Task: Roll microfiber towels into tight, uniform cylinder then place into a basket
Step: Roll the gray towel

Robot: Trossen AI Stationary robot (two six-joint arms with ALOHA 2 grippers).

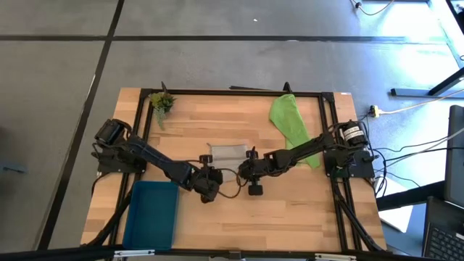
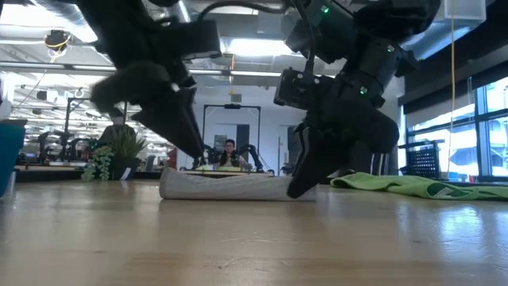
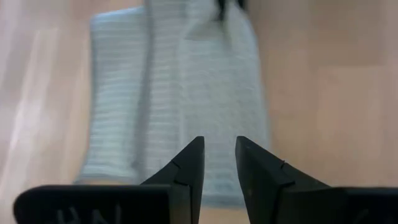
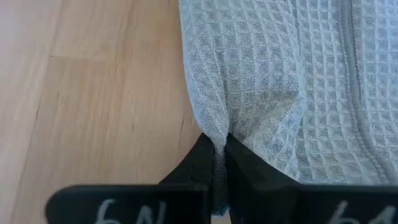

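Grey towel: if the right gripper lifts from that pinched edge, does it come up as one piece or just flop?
Probably flops. The grey towel puckers into folds where the right gripper pinches its edge, so it looks limp, not stiff. Its waffle weave should grip the fingers rather than slip. It lies low and loosely folded in the low view, so the layers would likely unfold when lifted.

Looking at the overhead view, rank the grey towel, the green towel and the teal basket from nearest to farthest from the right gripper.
1. Grey towel: pinched at its edge by the right gripper, mid-table.
2. Green towel: spread toward the far right, beside the right arm.
3. Teal basket: near-left corner, past the left gripper, which hangs open by the grey towel.
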